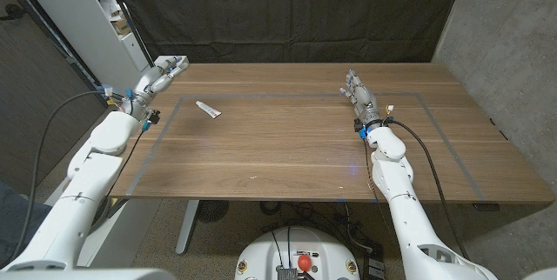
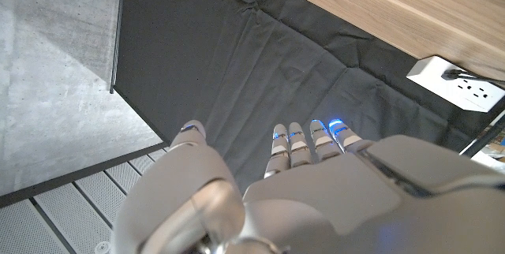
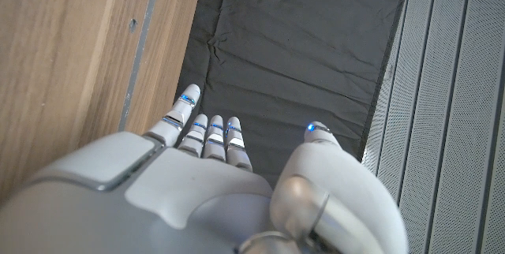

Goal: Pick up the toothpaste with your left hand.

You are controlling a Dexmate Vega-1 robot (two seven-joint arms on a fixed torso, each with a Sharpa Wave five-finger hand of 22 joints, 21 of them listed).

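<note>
Table (image 1: pixel 305 150) under me: mid-brown wood, long grain, with a grey tape rectangle (image 1: pixel 165 132) marked on it. Toothpaste (image 1: pixel 207 110): white tube, dark end. My left hand (image 1: pixel 163 73) and right hand (image 1: pixel 359 90) are silver-grey; fingertips (image 2: pixel 335 124) glow blue. Curtain (image 1: pixel 287 15) behind is black, creased. Power strip (image 2: pixel 458 84) white. Wall (image 1: pixel 509 45) grey concrete.
</note>
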